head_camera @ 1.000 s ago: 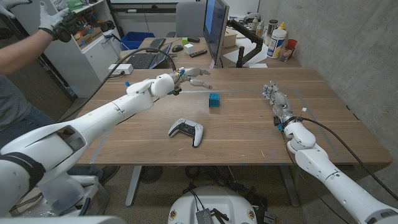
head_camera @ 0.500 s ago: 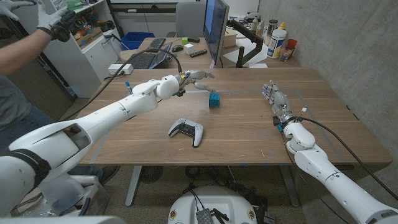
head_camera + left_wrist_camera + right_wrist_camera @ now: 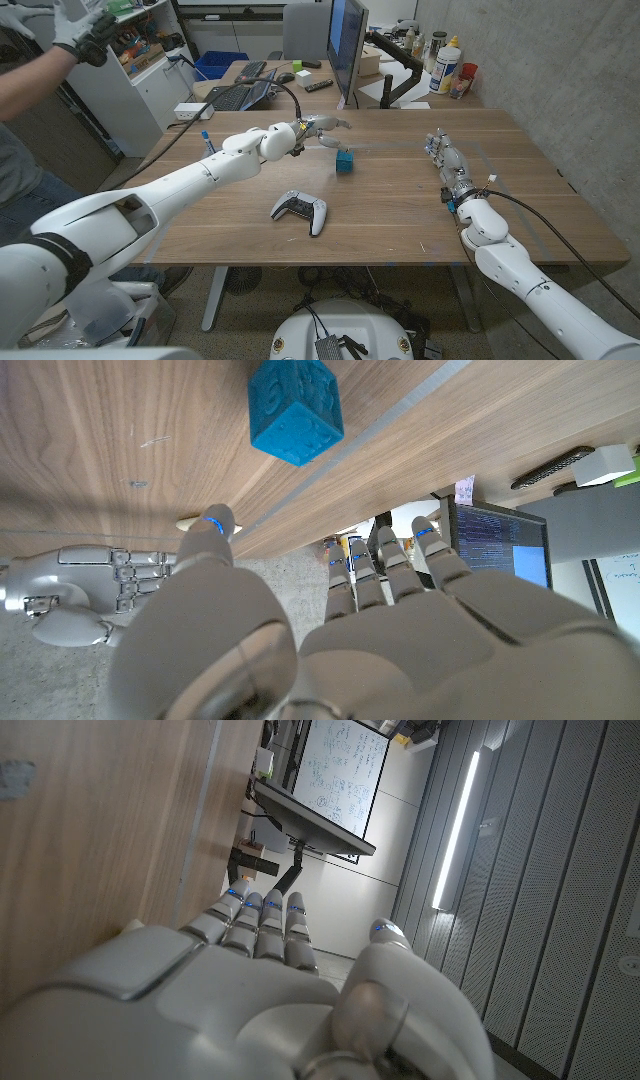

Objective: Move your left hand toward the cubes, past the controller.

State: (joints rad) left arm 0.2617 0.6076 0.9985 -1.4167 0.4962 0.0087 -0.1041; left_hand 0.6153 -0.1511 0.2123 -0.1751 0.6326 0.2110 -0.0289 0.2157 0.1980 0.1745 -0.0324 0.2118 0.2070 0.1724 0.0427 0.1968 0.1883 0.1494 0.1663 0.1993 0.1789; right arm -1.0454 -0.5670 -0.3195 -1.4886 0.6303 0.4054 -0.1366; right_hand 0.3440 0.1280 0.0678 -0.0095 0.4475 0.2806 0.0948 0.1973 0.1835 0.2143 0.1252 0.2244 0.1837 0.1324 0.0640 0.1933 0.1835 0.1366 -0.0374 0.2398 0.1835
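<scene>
A single blue cube (image 3: 344, 160) stands on the wooden table (image 3: 400, 215) past the middle. A white and black controller (image 3: 299, 210) lies nearer to me, well behind my left hand (image 3: 321, 127). That hand hovers just left of and beyond the cube, fingers spread and holding nothing. In the left wrist view the cube (image 3: 296, 415) lies ahead of the fingertips of my left hand (image 3: 330, 630), apart from them. My right hand (image 3: 445, 160) stays at the table's right side, fingers stretched out, empty. It also shows as the right hand (image 3: 90, 585) and the right hand (image 3: 270, 990).
A monitor (image 3: 347, 45) on an arm stands at the table's far edge, close beyond my left hand. Bottles (image 3: 447, 63) sit at the back right. A person with a gloved hand (image 3: 85, 30) stands at the far left. A keyboard (image 3: 235, 97) lies on the desk behind.
My left hand has slid a little to the right, closing on the cube. The cube, the controller and my right hand have not moved.
</scene>
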